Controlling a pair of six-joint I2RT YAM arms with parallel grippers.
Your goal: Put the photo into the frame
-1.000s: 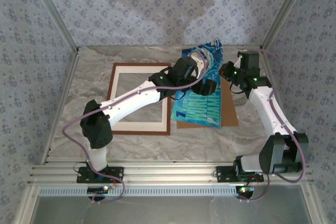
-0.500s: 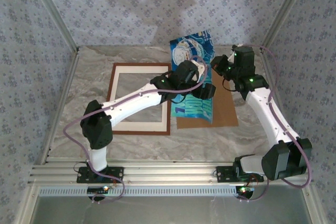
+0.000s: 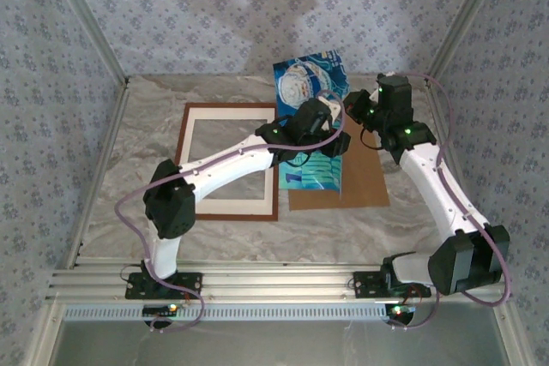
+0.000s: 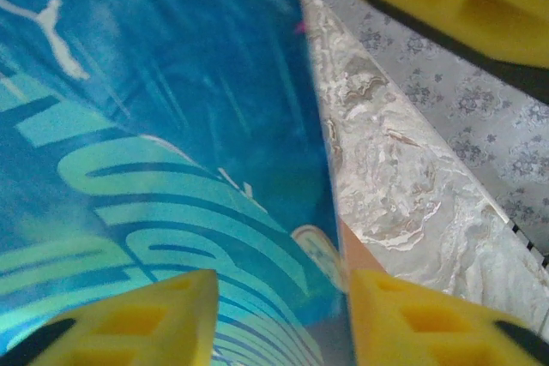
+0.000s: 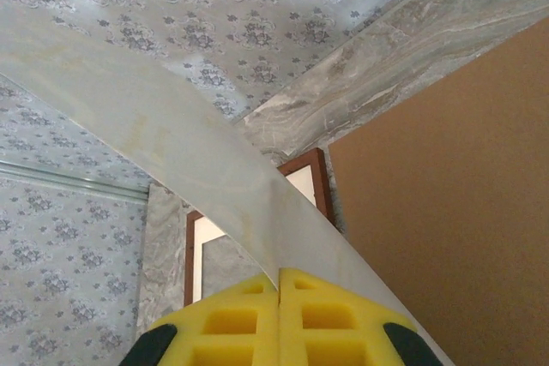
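Note:
The blue-teal photo [image 3: 303, 83] stands tilted up off the table, its top end raised toward the back wall. My right gripper [image 3: 353, 107] is shut on the photo's right edge; in the right wrist view the pads [image 5: 280, 285] pinch its pale back side [image 5: 171, 126]. My left gripper [image 3: 331, 140] is at the photo's middle, over its right edge. In the left wrist view its yellow fingers [image 4: 146, 315] stand apart, with the printed face [image 4: 171, 126] and its edge between them. The reddish-brown frame [image 3: 227, 214] lies flat at left with a white mat inside.
A brown backing board [image 3: 367, 179] lies flat under and to the right of the photo, also seen as brown backing board [image 5: 446, 195]. The frame's corner [image 5: 319, 179] shows beyond the photo. Patterned walls close the back and both sides. Marbled table shows at the front.
The right gripper has lifted the photo's far end up and leftward, off the board. The left gripper has moved in along the photo and its jaws have narrowed.

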